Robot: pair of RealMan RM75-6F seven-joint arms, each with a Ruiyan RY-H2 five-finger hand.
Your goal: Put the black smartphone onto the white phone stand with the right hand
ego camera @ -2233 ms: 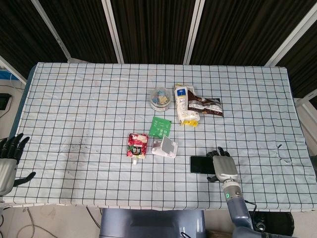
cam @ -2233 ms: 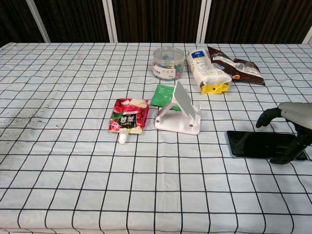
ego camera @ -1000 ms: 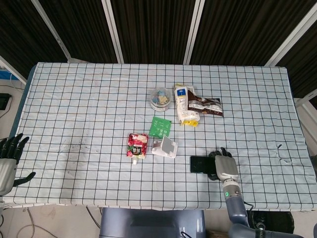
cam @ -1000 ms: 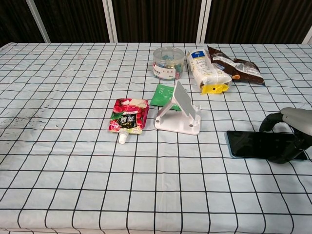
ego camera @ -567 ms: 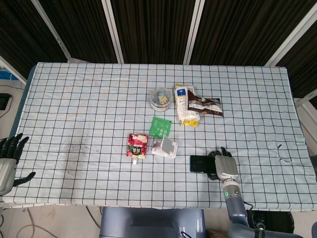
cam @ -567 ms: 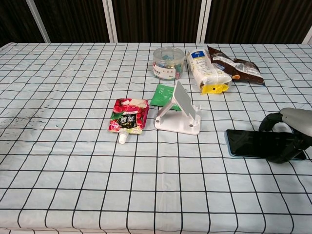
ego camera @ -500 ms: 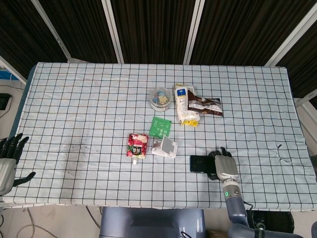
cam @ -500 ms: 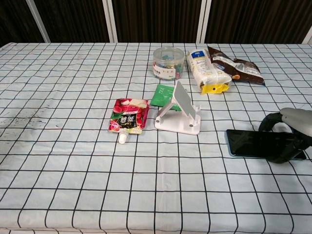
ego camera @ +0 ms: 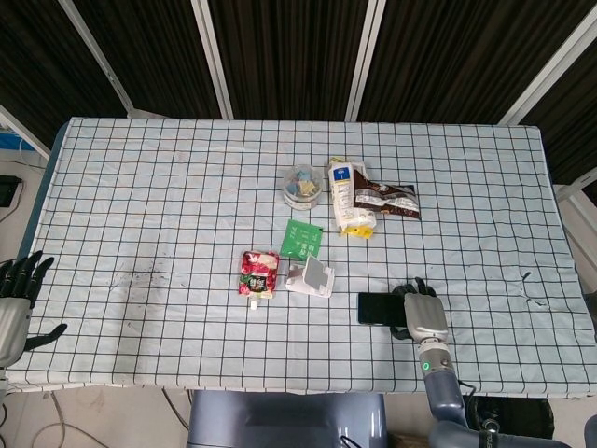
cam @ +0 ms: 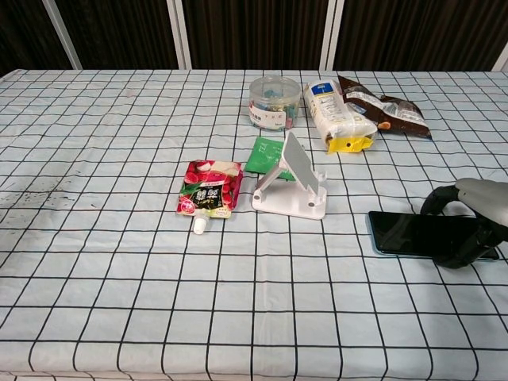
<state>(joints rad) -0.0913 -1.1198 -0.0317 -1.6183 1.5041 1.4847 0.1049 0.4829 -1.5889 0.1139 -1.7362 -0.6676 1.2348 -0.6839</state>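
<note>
— Where's the phone [cam: 409,233]?
— Flat on the checked cloth [cam: 119,302], near the front edge, right of the stand [cam: 292,184] and apart from it. Not on the stand yet.
— And the right hand [cam: 470,219]?
— Over the phone's right end, fingers [cam: 439,199] curled down behind the far edge, thumb at the near edge. Grasping the phone, by the look of the chest view; in the head view, mostly the back of the hand [ego camera: 424,316] over the dark slab [ego camera: 377,308].
— Left hand [ego camera: 17,301]?
— At the table's left front corner, off the cloth, fingers spread, holding nothing.
— Around the stand?
— Red pouch [cam: 209,190] just left of it, green packet [cam: 266,154] behind and partly hidden by its backrest. Farther back: clear tub [cam: 274,103], white-and-yellow bag [cam: 338,116], dark snack bag [cam: 386,110] beside that.
</note>
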